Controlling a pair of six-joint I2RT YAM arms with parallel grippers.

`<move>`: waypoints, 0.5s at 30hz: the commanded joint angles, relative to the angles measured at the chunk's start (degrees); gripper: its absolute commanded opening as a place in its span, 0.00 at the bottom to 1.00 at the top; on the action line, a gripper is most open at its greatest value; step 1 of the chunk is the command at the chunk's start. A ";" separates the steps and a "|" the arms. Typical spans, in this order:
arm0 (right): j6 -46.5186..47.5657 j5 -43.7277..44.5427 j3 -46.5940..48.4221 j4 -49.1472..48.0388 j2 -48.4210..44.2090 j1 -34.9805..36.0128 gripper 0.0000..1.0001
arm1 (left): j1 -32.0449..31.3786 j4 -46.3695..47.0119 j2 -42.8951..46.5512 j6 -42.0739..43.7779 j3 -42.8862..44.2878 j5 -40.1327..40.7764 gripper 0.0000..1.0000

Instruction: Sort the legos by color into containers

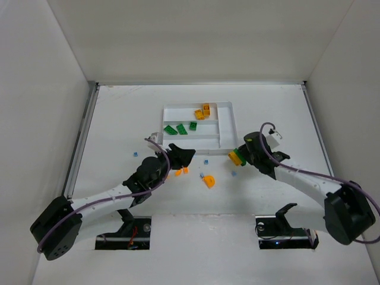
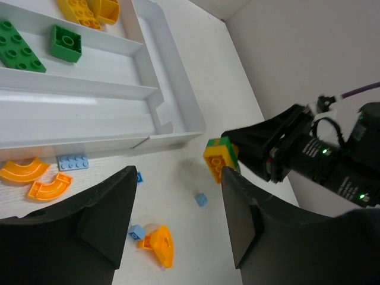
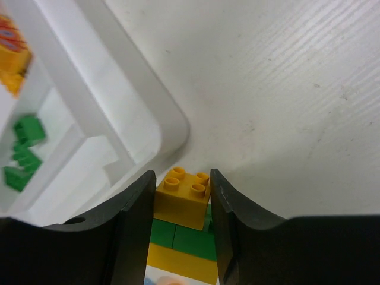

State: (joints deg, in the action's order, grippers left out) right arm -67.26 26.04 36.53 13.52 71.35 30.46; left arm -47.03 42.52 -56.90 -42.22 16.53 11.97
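Just right of centre in the overhead view, the right gripper (image 1: 242, 155) is clamped on a small brick stack (image 3: 181, 205) of hard plastic, yellow-orange over green over yellow. Its two black fingers press flat on the side walls, just off the lower right corner of the shallow white plastic tray (image 1: 196, 144). The left gripper (image 1: 183, 155), at the tray's lower left corner, hangs with its fingers parted and nothing between them. Near it, loose orange curved pieces (image 2: 24, 171) and a light blue plate (image 2: 73, 161) lie on the white table (image 1: 119, 119)

In the tray, yellow-orange bricks (image 1: 202, 111) lie in the top slot and green bricks (image 1: 181, 129) in the middle one. The bottom slot and the narrow slot on the right look bare

I'd judge the stack light, rigid and slick, and only press-fitted, so a skewed squeeze could twist it or pop it apart. Being mixed in colour, it likely needs splitting, best done by taking each brick on its flat sides, clear of the studs

The stack's bottom shows just above the lower edge of the right wrist view, but I can't tell whether it touches the table. From above, the left arm covers part of the tray's near edge. The scattered light blue bits (image 1: 206, 161) are small bricks
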 commanded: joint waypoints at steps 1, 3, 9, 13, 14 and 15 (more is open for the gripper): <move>1.17 -0.81 -0.41 -0.69 -6.47 0.17 0.29 | -1.53 2.56 -1.10 0.73 3.06 -3.00 0.57; 2.40 -2.92 0.20 -1.21 -8.33 0.17 0.29 | -2.58 3.44 -2.59 0.91 3.59 -3.44 0.58; 3.54 -9.07 3.10 -5.60 -9.83 2.10 0.29 | -7.41 9.24 -6.72 1.70 3.77 -3.36 0.61; 3.55 -13.11 4.77 -9.64 -7.37 3.33 0.29 | -10.49 13.63 -8.48 2.22 3.59 -1.16 0.64; 3.37 -13.99 4.95 -10.96 -6.58 3.77 0.29 | -11.11 14.16 -9.10 2.75 4.03 -0.81 0.64; 3.19 -14.78 5.21 -12.01 -5.79 4.30 0.29 | -11.55 14.34 -9.54 3.28 4.29 -0.54 0.65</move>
State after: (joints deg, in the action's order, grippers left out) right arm -64.29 15.68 38.57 8.64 64.34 33.30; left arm -57.25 50.30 -65.78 -40.99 18.17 10.00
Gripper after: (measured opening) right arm 0.449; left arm 0.644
